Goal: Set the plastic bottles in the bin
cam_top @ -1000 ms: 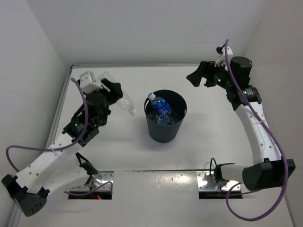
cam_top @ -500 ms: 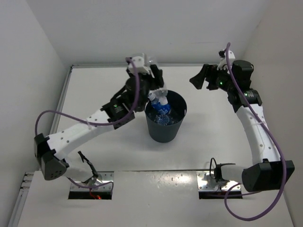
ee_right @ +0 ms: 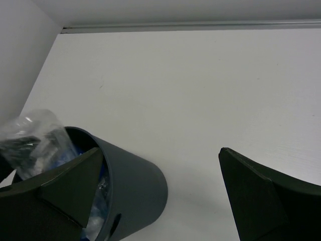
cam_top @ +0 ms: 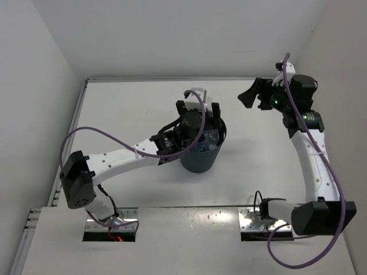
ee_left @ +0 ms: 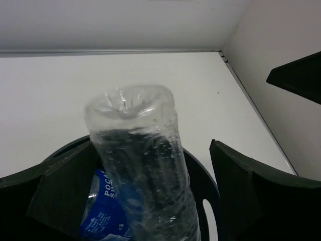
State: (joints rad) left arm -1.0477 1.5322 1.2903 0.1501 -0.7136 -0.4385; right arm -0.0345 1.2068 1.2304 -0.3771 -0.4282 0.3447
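The dark grey bin [cam_top: 200,163] stands mid-table. My left gripper [cam_top: 198,109] hovers right over its mouth, jaws spread wide. Between them a clear bottle [ee_left: 135,165] stands base-up, its lower end down inside the bin [ee_left: 200,165], with a clear gap to the right finger [ee_left: 251,191]. A blue-labelled bottle [ee_left: 103,211] lies in the bin beside it, and more bottles [cam_top: 209,137] show inside from above. My right gripper [cam_top: 255,97] hangs open and empty at the back right, apart from the bin [ee_right: 135,186]. The clear bottle's base [ee_right: 35,130] pokes above the rim.
White walls enclose the table on the left, back and right, with a metal strip [cam_top: 143,80] along the back edge. Two mounting plates [cam_top: 255,220] sit at the near edge by the arm bases.
My left arm has swung from the far left to above the bin carrying the clear bottle, and its jaws have opened off it. The right gripper shifted slightly rightward.
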